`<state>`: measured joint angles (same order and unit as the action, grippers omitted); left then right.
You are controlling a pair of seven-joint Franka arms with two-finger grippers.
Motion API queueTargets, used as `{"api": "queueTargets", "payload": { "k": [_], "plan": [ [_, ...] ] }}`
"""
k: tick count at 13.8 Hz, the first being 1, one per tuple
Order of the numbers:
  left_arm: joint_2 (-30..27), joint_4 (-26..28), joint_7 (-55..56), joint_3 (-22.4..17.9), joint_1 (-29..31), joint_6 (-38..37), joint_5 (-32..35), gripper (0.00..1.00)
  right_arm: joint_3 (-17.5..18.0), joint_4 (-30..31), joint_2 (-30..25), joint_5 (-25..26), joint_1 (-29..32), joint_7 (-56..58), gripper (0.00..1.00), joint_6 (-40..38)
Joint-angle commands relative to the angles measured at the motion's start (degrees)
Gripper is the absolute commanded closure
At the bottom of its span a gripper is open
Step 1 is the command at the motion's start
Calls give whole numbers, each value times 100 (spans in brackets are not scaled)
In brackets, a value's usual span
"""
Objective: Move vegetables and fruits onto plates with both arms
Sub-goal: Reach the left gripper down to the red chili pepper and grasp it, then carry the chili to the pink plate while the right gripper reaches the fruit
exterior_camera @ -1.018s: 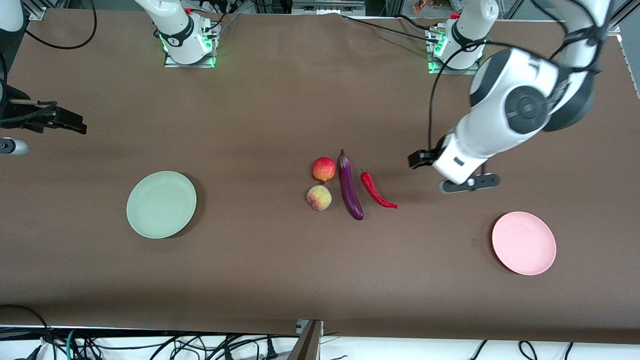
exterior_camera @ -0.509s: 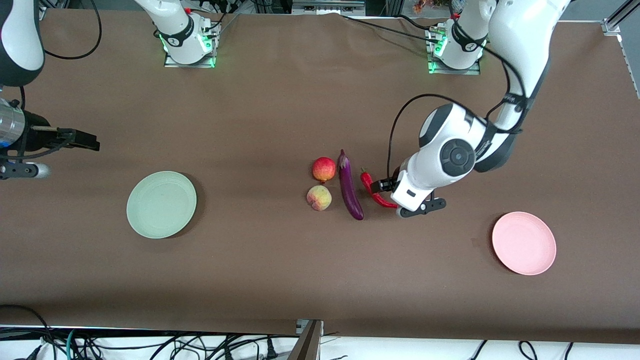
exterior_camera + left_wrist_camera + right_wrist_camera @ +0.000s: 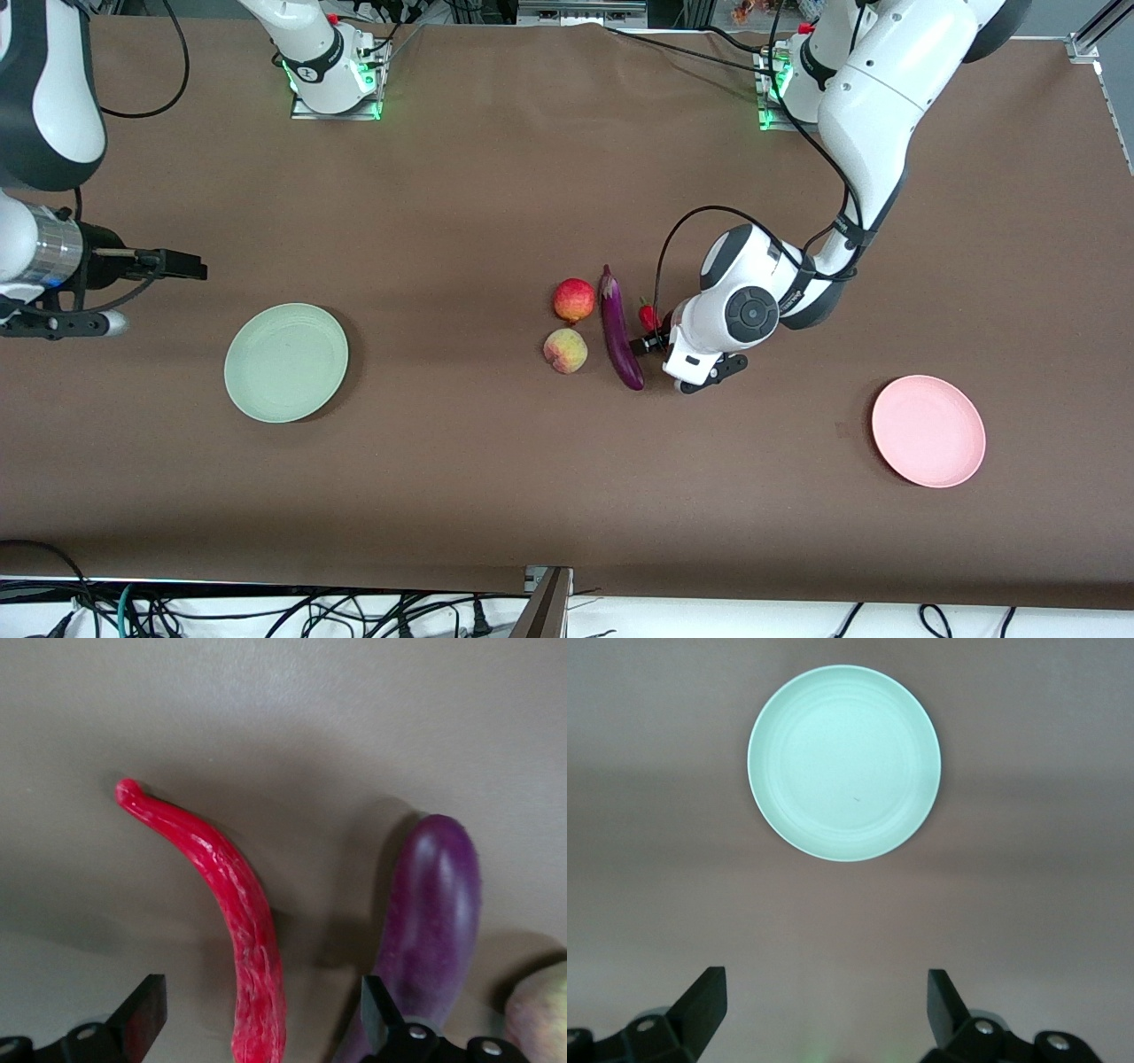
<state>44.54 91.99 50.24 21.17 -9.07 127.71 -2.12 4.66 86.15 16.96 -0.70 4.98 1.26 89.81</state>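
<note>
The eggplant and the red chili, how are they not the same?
The eggplant is purple and glossy; the chili pepper is bright red. The eggplant is thick and almost straight; the chili is thin and curved. The eggplant lies in plain sight; the open left gripper is down around the chili, one finger on each side. Both are long vegetables lying side by side on the brown table, not yet on a plate.

A wide table (image 3: pixel 496 496) covered by a matte brown cloth fills the front view, evenly lit from above with soft shadows. At 12 o'clock, aluminium frame members (image 3: pixel 580 11) line its edge. At 6 o'clock, a white strip carries tangled black cables (image 3: pixel 266 611) and a grey bracket (image 3: pixel 547 601). At 2 o'clock, a metal rail (image 3: pixel 1099 35) stands.
</note>
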Motion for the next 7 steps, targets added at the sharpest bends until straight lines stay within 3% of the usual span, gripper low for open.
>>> {"api": "queueTargets", "payload": {
  "k": [1,3,4,5,7],
  "plan": [
    [142,-173,109,-43,-86,-44,10,62,0,-133,132,-97,-145,85,0,360],
    [213,-164,126,-34,-103,-44,2,87,0,-133,211,-35,-339,33,0,467],
    [265,-155,135,-34,-103,-53,2,94,0,-133,255,-35,-400,23,0,511],
    [275,-164,144,-34,-103,-53,2,100,-9,-133,281,-18,-566,15,0,633],
    [231,-190,153,-25,-59,-115,-60,100,0,-133,351,-70,-682,-369,0,827]
  ]
}}
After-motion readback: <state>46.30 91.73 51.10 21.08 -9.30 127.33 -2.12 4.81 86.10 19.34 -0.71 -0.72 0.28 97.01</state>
